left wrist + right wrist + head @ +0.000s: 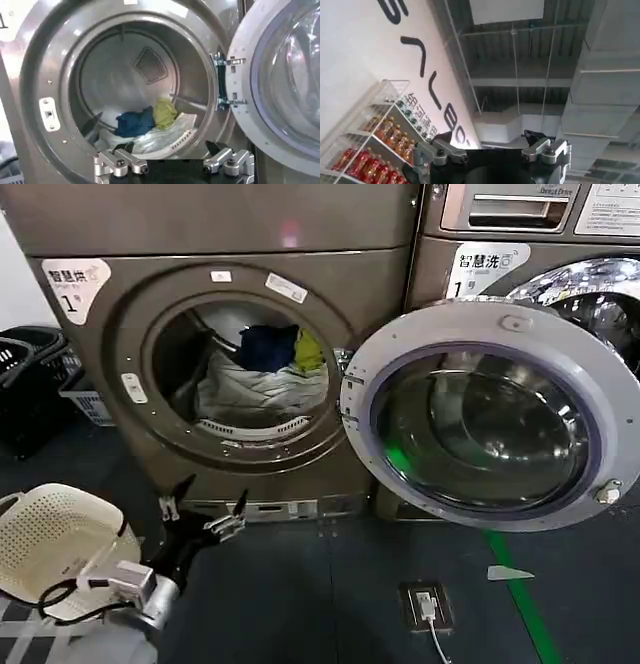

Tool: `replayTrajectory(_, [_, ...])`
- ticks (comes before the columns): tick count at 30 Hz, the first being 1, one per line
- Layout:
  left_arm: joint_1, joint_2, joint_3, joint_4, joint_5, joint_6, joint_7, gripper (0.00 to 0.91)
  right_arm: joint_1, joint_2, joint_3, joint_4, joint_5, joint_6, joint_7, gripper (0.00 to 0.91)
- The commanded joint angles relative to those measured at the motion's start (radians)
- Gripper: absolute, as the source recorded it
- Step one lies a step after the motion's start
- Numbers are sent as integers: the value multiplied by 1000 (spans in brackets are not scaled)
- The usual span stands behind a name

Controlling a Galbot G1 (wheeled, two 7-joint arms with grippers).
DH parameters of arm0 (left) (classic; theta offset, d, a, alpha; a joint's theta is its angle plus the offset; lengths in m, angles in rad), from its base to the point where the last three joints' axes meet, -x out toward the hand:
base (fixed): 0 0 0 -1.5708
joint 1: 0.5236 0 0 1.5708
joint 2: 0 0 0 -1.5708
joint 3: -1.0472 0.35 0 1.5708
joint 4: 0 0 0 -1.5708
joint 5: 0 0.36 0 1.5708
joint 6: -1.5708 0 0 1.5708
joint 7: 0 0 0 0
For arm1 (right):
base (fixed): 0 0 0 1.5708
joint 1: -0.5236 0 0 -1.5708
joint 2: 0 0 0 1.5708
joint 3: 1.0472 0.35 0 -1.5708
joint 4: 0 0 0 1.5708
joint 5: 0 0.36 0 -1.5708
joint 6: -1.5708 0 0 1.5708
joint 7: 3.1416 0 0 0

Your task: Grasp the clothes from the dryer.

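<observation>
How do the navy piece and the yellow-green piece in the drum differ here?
The navy piece is the larger and darker of the two; the yellow-green piece is smaller and bright. In the head view the navy piece sits left of the yellow-green piece. Both lie bunched, side by side, on the pale clothes inside the open dryer.

Dryer (250, 244) brushed metal w/ soft cloth clothes (262, 379) (crumpled).

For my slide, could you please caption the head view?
Open left gripper below the dryer porthole, clothes inside.
</observation>
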Motion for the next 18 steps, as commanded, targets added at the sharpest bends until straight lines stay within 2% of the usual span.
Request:
replayTrajectory(1, [-3,4,0,5,-5,2,-7,907,-8,4,6,3,5,-1,-2,907])
replayTrajectory(18, [-12,4,0,9,-22,15,-28,907,-20,11,15,12,24,-8,-21,907])
